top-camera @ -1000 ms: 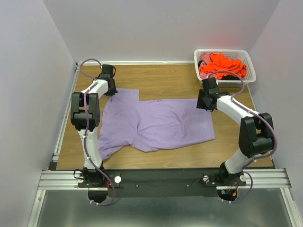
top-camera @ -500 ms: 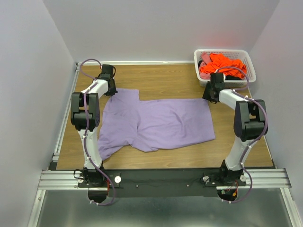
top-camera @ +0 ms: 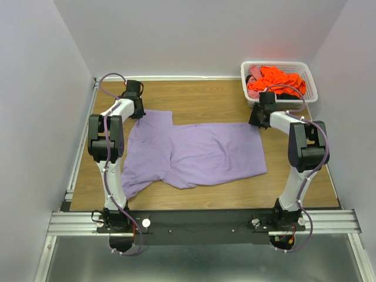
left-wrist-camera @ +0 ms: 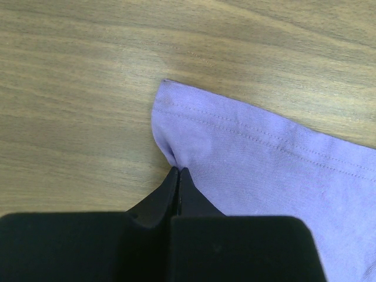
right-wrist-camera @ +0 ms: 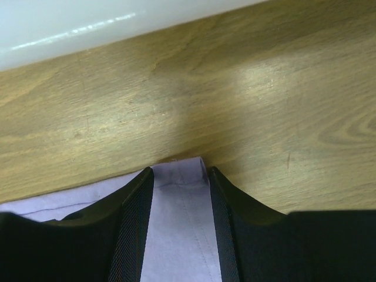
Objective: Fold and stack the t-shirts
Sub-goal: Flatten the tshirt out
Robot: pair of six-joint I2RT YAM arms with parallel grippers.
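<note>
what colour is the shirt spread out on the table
The shirt is plain lavender-purple, which shows best in the top external view.

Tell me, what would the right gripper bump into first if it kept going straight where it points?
Probably the corner of the lavender-purple cotton t-shirt, which lies between the open fingers of the right gripper, and the brown wooden table right under it. Depth is hard to judge.
</note>
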